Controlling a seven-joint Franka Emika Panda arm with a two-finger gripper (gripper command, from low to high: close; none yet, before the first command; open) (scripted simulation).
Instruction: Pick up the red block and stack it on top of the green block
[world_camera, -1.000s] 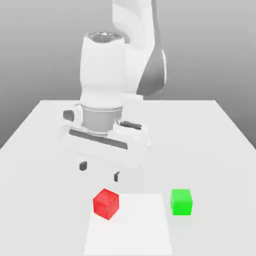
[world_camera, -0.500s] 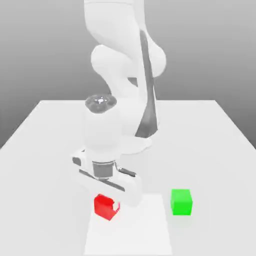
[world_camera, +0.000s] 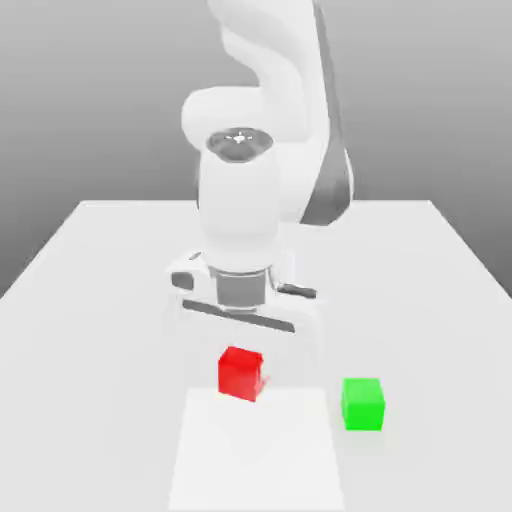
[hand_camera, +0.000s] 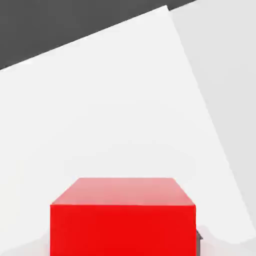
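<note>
We look at a simulated test bench, not a lived-in room. The table (world_camera: 90, 300) is a flat, pale, unmarked slab with a brighter white rectangle (world_camera: 255, 455) laid into its near side. Behind it the backdrop (world_camera: 90, 90) is a smooth grey gradient with no walls, furniture or clutter. The arm (world_camera: 265, 130) is glossy white and evenly shaded, like a render. We find just two plain-faced cubes, the red block (world_camera: 241, 373) and the green block (world_camera: 362, 403), each in flat, saturated colour with no texture or wear. Shadows are soft and faint throughout.
</note>
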